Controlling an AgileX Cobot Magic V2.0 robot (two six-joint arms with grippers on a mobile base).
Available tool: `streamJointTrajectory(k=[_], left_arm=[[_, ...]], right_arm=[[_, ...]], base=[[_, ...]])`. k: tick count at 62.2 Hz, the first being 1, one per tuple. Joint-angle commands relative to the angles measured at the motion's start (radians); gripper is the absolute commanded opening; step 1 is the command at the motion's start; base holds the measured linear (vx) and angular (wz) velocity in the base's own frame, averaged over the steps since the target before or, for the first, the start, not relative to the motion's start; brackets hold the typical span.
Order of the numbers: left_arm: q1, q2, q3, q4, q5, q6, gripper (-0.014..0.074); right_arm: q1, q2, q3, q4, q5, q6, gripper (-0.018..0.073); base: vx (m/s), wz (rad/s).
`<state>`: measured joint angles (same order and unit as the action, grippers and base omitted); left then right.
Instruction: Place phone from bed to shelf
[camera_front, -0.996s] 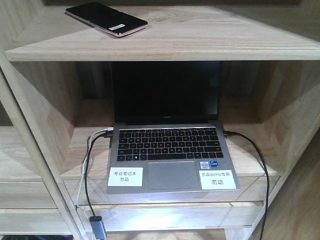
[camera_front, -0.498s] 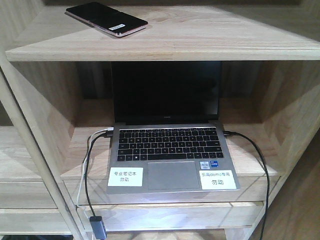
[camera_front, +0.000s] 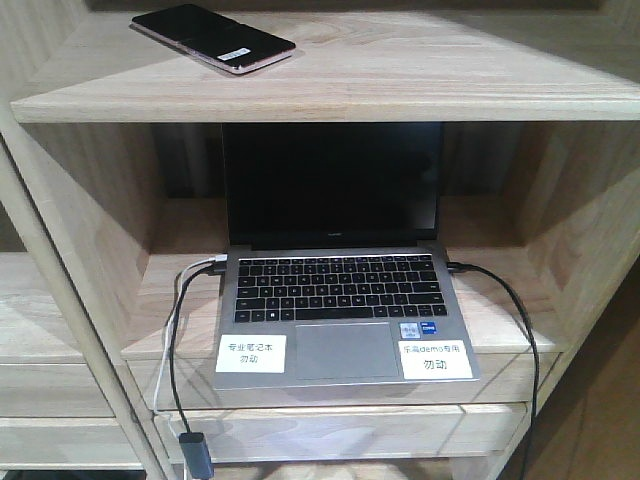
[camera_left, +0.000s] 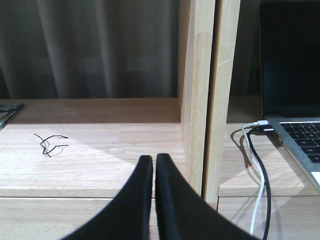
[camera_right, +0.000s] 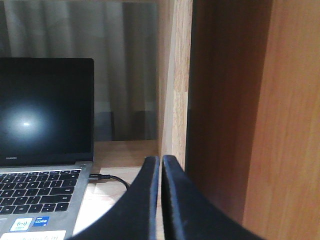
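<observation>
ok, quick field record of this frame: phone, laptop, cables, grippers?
phone: flat on the top board of the shelf, left part
laptop: open, screen dark, in the compartment below
cables: plugged into both laptop sides
left gripper: shut, empty
right gripper: shut, empty
bed: not in view

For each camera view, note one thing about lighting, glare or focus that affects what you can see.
Front view: a bright patch falls on the shelf beside the phone; the compartment behind the laptop lies in shadow. Left wrist view: the left gripper is a dark, soft-edged silhouette. Right wrist view: a hazy glare spot sits on the laptop screen; the right gripper is blurred.
</observation>
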<state>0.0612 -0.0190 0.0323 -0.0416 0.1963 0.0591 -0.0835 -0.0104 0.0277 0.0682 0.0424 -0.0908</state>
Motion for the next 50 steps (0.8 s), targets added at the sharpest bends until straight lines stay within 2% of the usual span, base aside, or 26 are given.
streamJointTrajectory(k=[1,50], left_arm=[[0.0,-0.008,0.007,-0.009,-0.07,0.0,0.0001],[0.0,-0.008,0.007,-0.009,-0.07,0.0,0.0001]], right_arm=[[-0.004,-0.011,0.01,-0.007,-0.082,-0.009,-0.0005],[-0.004,-0.011,0.01,-0.007,-0.072,-0.008,-0.0005]], base=[[0.0,0.0],[0.0,0.0]])
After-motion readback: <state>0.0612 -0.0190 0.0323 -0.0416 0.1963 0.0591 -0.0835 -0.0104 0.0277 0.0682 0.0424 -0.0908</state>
